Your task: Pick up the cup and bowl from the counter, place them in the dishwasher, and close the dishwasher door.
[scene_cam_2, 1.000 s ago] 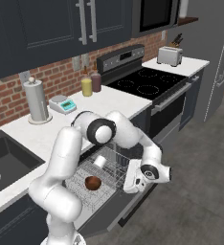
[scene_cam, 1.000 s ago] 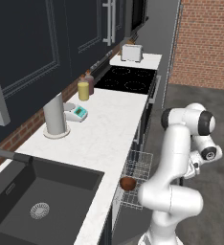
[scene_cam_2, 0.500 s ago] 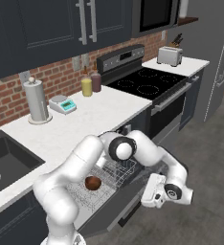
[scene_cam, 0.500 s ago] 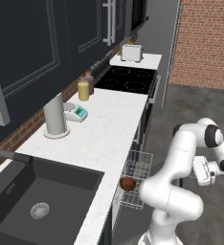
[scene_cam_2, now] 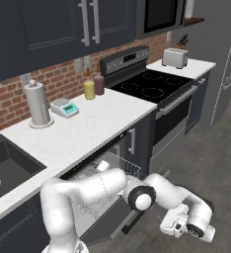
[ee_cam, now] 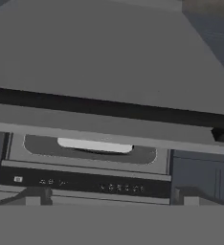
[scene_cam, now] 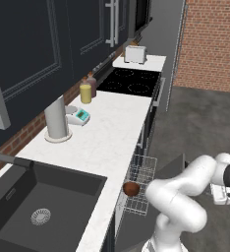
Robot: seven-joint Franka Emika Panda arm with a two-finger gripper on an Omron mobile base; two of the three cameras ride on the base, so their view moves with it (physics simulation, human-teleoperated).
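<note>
Right base view finds the gripper (scene_cam_2: 179, 228) low and well out in front of the cabinets, near the floor, jaws spread wide with nothing between them. Its arm bends down past the outer edge of the door (scene_cam_2: 112, 220), which hangs dropped open, nearly flat, its long axis running along the cabinet line and its free edge pointing out into the room. The hand camera looks from below that edge at the door's grey underside (ee_cam: 109, 52) and, beyond it, the dark control strip of the dishwasher (ee_cam: 85, 184).

The door reads as a stiff, hinged slab, probably heavy enough to need a steady upward push; the free outer edge looks the best place to bear on, since the smooth face offers the fingers no purchase.

Behind it the wire rack (scene_cam: 141, 189) stands pulled out, the bowl (scene_cam: 131, 188) sitting in it near the counter's edge. A pale rounded shape further in may be the cup, though that cannot be told. On the counter (scene_cam: 112, 142) a grey cylinder (scene_cam: 56, 119), scale (scene_cam: 79, 116) and yellow bottle (scene_cam: 85, 92) remain
</note>
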